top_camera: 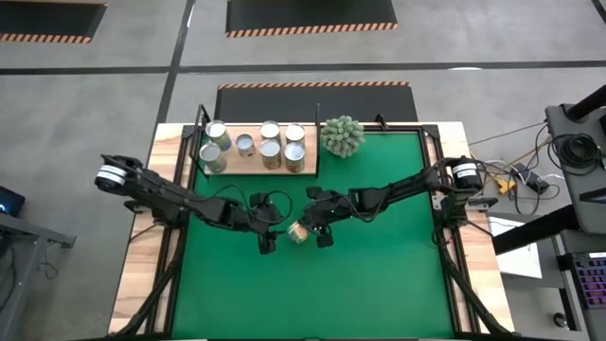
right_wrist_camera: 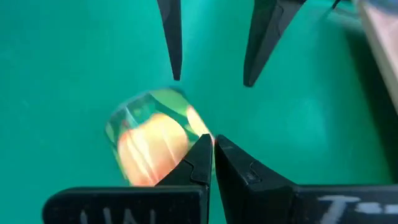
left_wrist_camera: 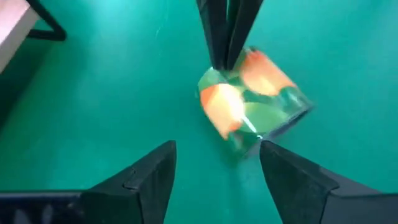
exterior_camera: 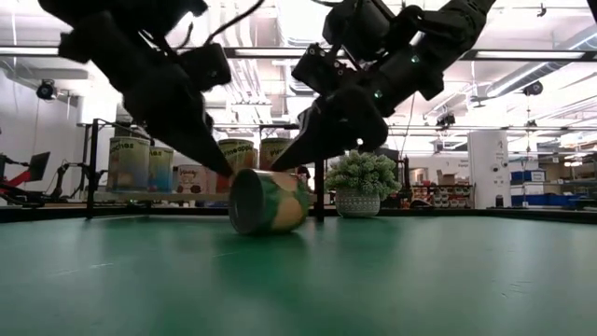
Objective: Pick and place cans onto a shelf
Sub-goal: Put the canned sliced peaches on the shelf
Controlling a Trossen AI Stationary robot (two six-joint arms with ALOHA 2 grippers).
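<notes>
One can [top_camera: 297, 232] with a green and orange label lies on its side on the green mat, between my two grippers. In the low view the can [exterior_camera: 269, 199] rests on its curved wall. My left gripper [left_wrist_camera: 217, 149] is open, just to the can's left, with its fingers pointing at the can. My right gripper [right_wrist_camera: 212, 142] is shut and meets the can from the right. Several other cans [top_camera: 270, 152] stand upright on the pale wooden shelf [top_camera: 248, 168] at the far left of the mat. My right gripper touches the lying can's curved side [left_wrist_camera: 231, 73] with its shut fingertips [right_wrist_camera: 200, 144]. They slant down from the table's right. The can stays on its side on the mat. My left gripper: one fingertip [left_wrist_camera: 268, 149] stands right at the can's near corner; whether it touches, I cannot tell.
A spiky grey-green plant ball [top_camera: 342, 135] stands at the far edge, just right of the shelf. In the low view the shelf's cans [exterior_camera: 131, 163] and the plant [exterior_camera: 359, 182] stand behind the lying can. Green mat [top_camera: 379, 284] spreads toward the near and right edges.
</notes>
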